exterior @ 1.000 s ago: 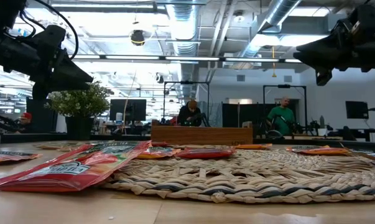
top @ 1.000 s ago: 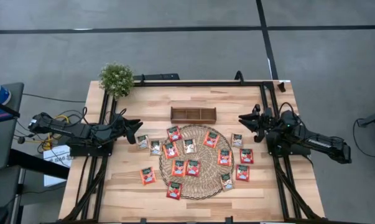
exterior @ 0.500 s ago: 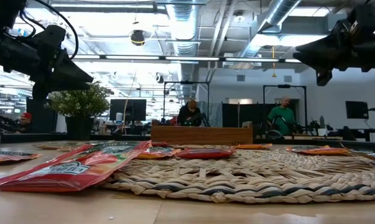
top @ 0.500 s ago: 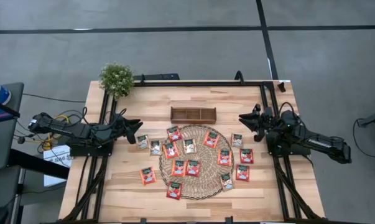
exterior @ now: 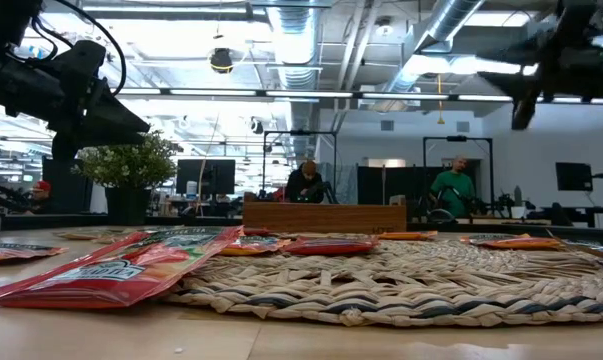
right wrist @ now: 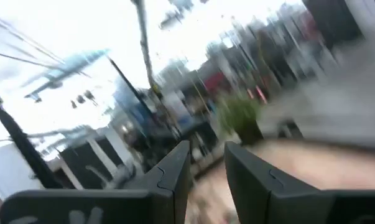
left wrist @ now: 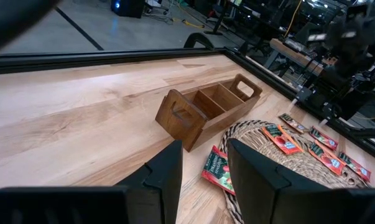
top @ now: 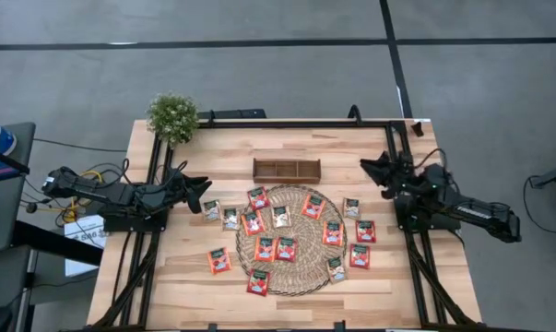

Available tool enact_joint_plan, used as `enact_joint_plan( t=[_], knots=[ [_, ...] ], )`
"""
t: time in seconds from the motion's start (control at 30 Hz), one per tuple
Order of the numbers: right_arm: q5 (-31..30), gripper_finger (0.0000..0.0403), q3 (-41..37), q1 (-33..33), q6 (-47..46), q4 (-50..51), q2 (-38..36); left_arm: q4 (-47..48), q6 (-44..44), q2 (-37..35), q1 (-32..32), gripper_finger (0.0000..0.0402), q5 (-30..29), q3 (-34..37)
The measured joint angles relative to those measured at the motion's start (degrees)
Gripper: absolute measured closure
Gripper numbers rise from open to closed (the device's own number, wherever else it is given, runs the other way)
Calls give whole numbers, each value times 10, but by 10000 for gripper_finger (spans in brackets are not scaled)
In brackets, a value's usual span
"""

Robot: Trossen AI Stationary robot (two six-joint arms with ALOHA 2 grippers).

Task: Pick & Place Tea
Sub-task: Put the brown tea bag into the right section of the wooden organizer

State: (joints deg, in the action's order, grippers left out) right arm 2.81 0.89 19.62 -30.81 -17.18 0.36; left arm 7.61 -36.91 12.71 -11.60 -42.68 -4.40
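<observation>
Several tea sachets lie flat around the table's middle, most of them red (top: pixel 285 248), a few pale (top: pixel 230 219). Some lie on the round woven mat (top: pixel 299 287), others on the bare wood, such as one red sachet (top: pixel 219 261). My left gripper (top: pixel 204 189) hovers at the left of the mat, open, with nothing between its fingers (left wrist: pixel 204 144). My right gripper (top: pixel 366 164) is raised at the mat's far right, tipped upward and open, also with nothing in it (right wrist: pixel 206 146).
A small wooden divided tray (top: pixel 287 170) stands just beyond the mat's far edge, and the left wrist view shows it too (left wrist: pixel 203 109). A potted plant (top: pixel 172 116) sits at the far left corner. Black frame rails (top: pixel 416 267) run along both sides. People are in the room behind.
My right gripper has tipped upward and rolled, and its fingers have risen and swung a little toward the table's far edge. Its wrist view is blurred and looks at the room. The sachets have not moved.
</observation>
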Motion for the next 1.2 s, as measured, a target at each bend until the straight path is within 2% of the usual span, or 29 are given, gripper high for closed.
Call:
enact_joint_plan(
  t=[0.1, 0.23, 0.33, 0.43, 0.67, 0.8, 0.97, 1.2],
  knots=[
    [-4, 310, 14, 0, 28, -34, 0, 0, 0, 0, 0, 282, 0, 0],
    [-25, 310, 62, -1, 72, -10, 12, 0, 0, 0, 0, 282, 0, 0],
    [-26, 310, 116, -1, 88, 36, 59, 0, 0, 0, 0, 282, 0, 0],
    [-17, 310, 185, -1, 88, 144, 137, 0, 0, 0, 0, 282, 0, 0],
    [1, 310, 379, -2, 89, 529, 358, 0, 0, 0, 0, 282, 0, 0],
    [1, 310, 449, 0, 88, 711, 465, 0, -1, 0, 0, 282, 0, 0],
    [7, 310, 470, 0, 98, 798, 556, 0, -2, 0, 0, 282, 0, 0],
    [50, 302, 471, 0, 154, 801, 629, 0, -2, 0, 0, 282, 0, 0]
  ],
)
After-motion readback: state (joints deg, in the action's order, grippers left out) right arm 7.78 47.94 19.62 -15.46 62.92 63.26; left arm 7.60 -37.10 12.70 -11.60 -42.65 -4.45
